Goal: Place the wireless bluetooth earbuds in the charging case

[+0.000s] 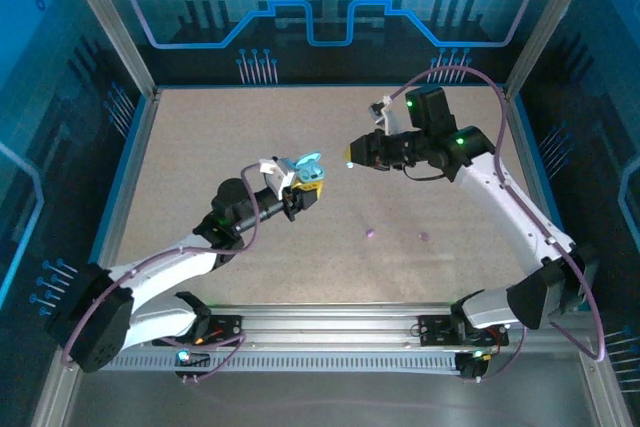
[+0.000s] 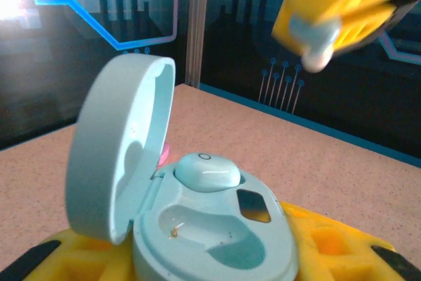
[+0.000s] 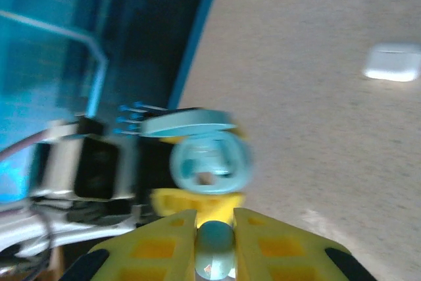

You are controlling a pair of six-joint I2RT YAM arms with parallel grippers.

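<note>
Standing open with its lid raised, the teal charging case [image 2: 217, 241] is clamped between the yellow fingers [image 2: 322, 245] of the left gripper [image 1: 305, 179], above the table [image 1: 200, 147]. One teal earbud [image 2: 206, 171] is seated in the far well; the near well stands unfilled. A second teal earbud [image 3: 215, 251] is pinched in the nearly closed right gripper [image 3: 215, 223], near the case. Two purple earbuds [image 1: 370, 234] are seen lying on the table, well apart from both grippers.
</note>
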